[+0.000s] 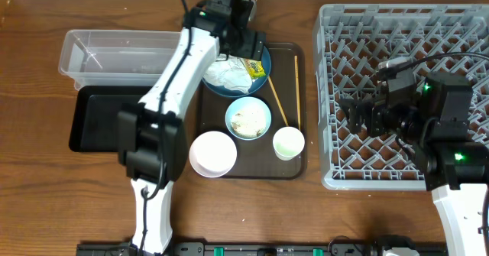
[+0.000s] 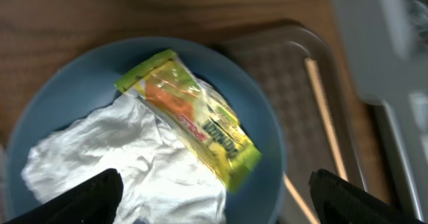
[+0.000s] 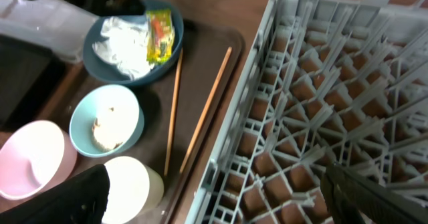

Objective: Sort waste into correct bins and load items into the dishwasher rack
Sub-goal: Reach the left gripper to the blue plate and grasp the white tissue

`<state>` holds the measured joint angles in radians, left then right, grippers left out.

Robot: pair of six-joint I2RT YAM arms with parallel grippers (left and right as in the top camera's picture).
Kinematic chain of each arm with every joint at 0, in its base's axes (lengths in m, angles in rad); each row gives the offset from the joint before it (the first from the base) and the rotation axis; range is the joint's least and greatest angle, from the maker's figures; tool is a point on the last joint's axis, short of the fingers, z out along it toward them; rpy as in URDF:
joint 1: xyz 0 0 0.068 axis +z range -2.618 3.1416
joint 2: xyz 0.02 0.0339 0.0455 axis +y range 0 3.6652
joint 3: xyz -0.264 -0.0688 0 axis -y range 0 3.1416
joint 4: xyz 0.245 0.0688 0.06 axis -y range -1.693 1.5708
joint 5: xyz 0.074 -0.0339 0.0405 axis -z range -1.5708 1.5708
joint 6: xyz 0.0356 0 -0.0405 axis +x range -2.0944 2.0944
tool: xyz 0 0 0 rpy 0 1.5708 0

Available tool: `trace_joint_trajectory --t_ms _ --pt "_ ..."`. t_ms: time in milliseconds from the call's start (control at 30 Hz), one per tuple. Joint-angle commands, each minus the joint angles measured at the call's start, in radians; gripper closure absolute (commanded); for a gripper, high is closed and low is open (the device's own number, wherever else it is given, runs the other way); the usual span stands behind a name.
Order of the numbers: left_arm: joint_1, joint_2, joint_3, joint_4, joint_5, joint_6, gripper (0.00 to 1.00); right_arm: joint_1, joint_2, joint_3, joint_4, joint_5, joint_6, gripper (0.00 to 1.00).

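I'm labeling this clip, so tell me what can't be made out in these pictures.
- Overhead: the left arm hides part of the dark blue plate and the black tray's right end.
- Left wrist: the snack wrapper's print is blurred.
- Right wrist: the white bowl is cut off by the left edge.

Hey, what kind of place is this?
Likely a dish-clearing station, maybe a test setup, on a wooden table: a grey dishwasher rack, a brown serving tray with a dark blue plate holding tissue and a wrapper, and a clear tub and black tray for waste.
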<state>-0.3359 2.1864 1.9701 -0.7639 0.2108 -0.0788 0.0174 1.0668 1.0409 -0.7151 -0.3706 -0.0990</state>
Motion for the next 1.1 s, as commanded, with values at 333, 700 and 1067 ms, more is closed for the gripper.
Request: trace_joint_trajectory --t_ms 333,700,1067 --pt "0.005 0.144 0.019 0.037 -0.198 -0.24 0.08 0.008 0.005 0.016 -0.037 -0.003 -0.007 0.01" --pt "0.005 0.2 0.015 0.028 -0.198 -0.237 0.08 0.008 0.046 0.016 -0.037 0.0 -0.007 0.01" --pt "0.003 0.213 -0.01 0.018 -0.197 -0.237 0.22 0.008 0.055 0.016 -0.037 0.0 -0.006 0.01"
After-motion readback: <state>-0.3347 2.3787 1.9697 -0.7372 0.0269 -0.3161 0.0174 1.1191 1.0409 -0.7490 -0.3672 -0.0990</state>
